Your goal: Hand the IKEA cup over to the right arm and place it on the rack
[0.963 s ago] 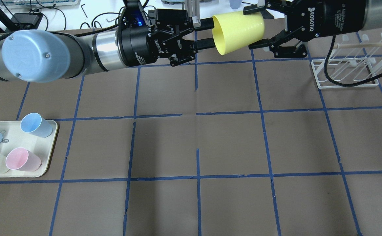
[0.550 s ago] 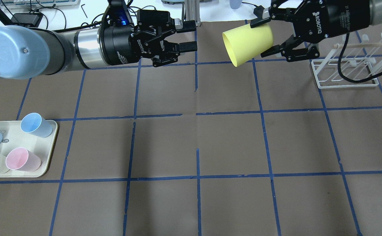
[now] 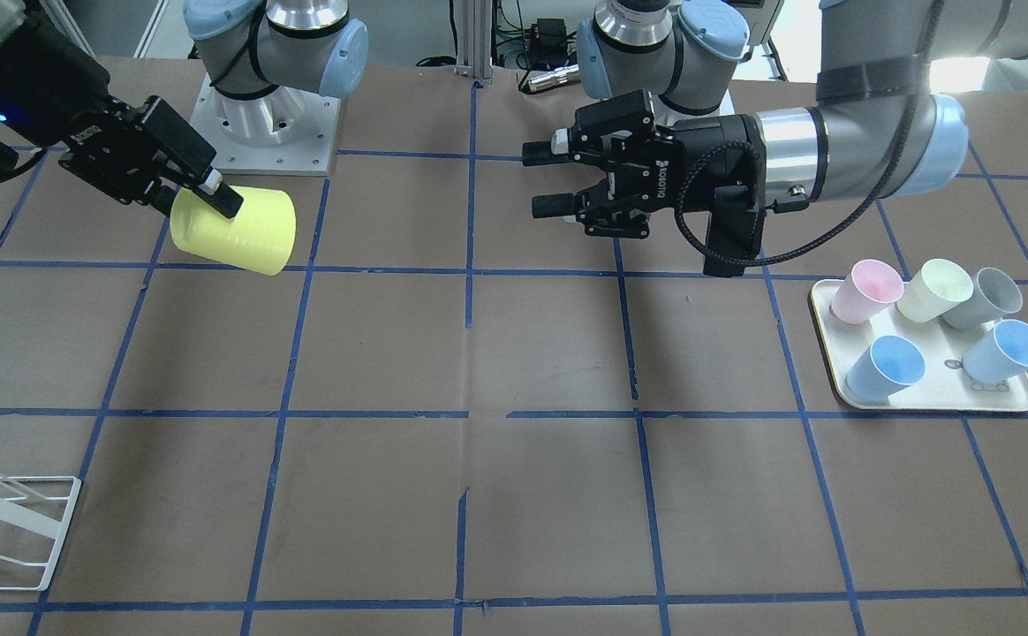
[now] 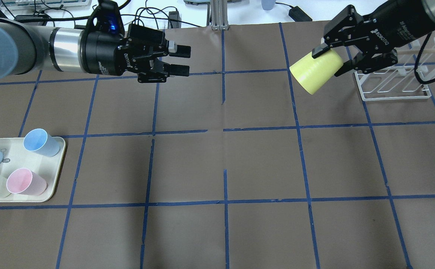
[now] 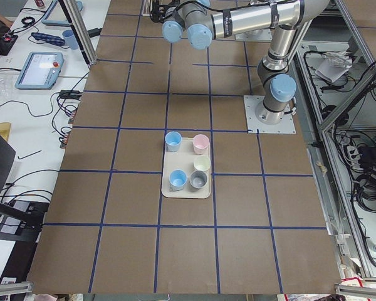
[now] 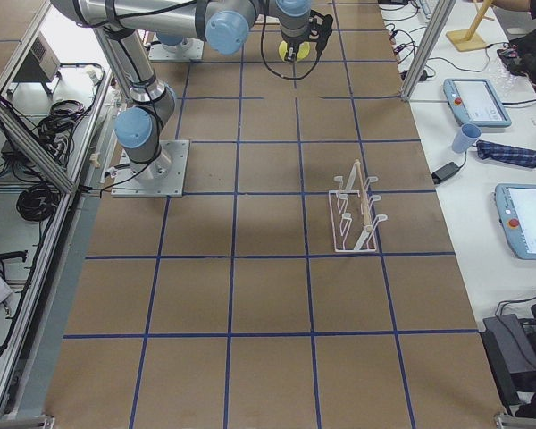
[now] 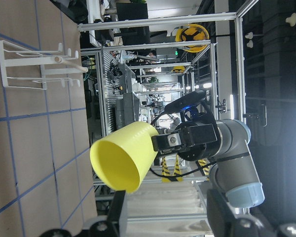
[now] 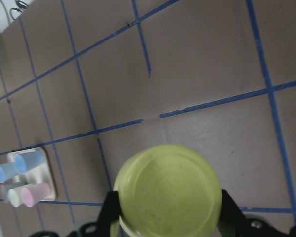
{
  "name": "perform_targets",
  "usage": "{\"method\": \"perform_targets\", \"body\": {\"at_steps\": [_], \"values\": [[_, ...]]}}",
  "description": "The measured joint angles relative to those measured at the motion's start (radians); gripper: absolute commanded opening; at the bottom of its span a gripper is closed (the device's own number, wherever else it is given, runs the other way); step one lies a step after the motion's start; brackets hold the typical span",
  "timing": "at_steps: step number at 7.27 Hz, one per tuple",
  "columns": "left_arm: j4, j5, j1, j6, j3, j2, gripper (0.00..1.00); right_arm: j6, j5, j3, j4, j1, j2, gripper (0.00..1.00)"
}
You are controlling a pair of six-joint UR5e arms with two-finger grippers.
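The yellow IKEA cup point(image 4: 315, 76) is held in the air by my right gripper point(image 4: 329, 61), which is shut on its closed end. The cup is tilted with its mouth mostly down and toward the table's middle. It also shows in the front view point(image 3: 231, 230), the left wrist view point(image 7: 123, 158) and the right wrist view point(image 8: 167, 190). The white wire rack point(image 4: 397, 98) stands just right of the cup, apart from it. My left gripper point(image 4: 185, 59) is open and empty, well to the left of the cup, and shows in the front view point(image 3: 539, 181).
A cream tray point(image 4: 56, 168) at the left front holds blue, pink and pale cream cups; the front view point(image 3: 920, 402) also shows a grey cup on it. The brown table has blue tape grid lines. Cables and devices lie beyond the far edge.
My left gripper has drawn back to the left, away from the cup. My right gripper has carried the cup to the right and lower, close to the rack.
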Motion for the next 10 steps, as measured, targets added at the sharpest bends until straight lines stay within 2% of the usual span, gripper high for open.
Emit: {"method": "perform_targets", "body": {"at_steps": [1, 2, 4, 6, 8, 9, 10], "values": [[0.100, 0.132, 0.012, -0.088, 0.003, -0.002, 0.70, -0.068, -0.122, 0.003, -0.016, 0.002, 0.000, 0.11], [0.221, 0.296, 0.015, -0.197, 0.004, -0.004, 0.79, -0.129, -0.228, 0.006, -0.039, 0.002, 0.007, 0.00], [0.436, 0.664, 0.010, -0.400, 0.027, 0.001, 0.93, -0.179, -0.387, 0.005, -0.140, 0.001, 0.074, 0.00], [0.481, 1.005, -0.014, -0.454, 0.117, -0.013, 1.00, -0.241, -0.542, -0.033, -0.228, -0.010, 0.171, 0.00], [0.499, 1.223, -0.116, -0.542, 0.192, -0.021, 1.00, -0.262, -0.639, -0.107, -0.287, -0.039, 0.249, 0.00], [0.512, 1.286, -0.174, -0.610, 0.201, -0.010, 1.00, -0.264, -0.654, -0.153, -0.303, -0.058, 0.286, 0.00], [0.520, 1.297, -0.207, -0.653, 0.198, 0.007, 1.00, -0.265, -0.654, -0.192, -0.312, -0.076, 0.318, 0.00]]}}
